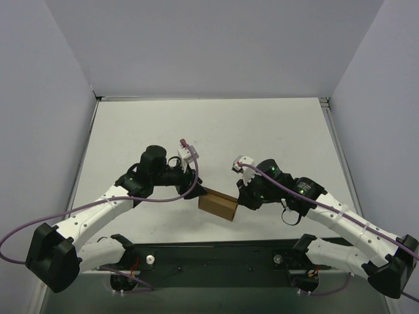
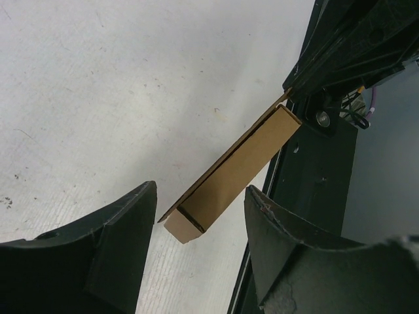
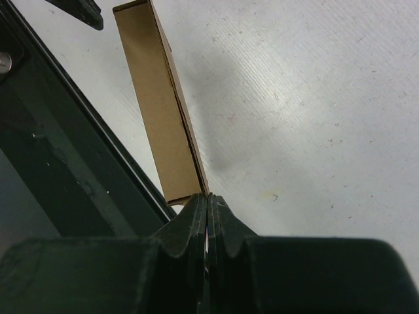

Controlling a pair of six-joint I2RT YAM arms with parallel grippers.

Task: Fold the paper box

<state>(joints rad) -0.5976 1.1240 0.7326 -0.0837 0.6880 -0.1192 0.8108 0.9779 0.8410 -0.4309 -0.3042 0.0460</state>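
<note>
The paper box (image 1: 218, 206) is a slim brown cardboard box, held well above the white table near its front edge. My right gripper (image 1: 241, 199) pinches the box's right end. In the right wrist view its tips (image 3: 208, 199) are shut on a thin flap edge of the box (image 3: 160, 124). My left gripper (image 1: 198, 190) is at the box's left end. In the left wrist view it (image 2: 200, 219) stands open around that end of the box (image 2: 229, 176), with a gap on each side. The end flap there sticks out loosely.
A black base plate (image 1: 216, 258) runs along the table's near edge, right beside the box (image 2: 314, 170). The right arm's black body (image 2: 357, 39) fills the upper right of the left wrist view. Grey walls enclose the table. Purple cables trail from both arms.
</note>
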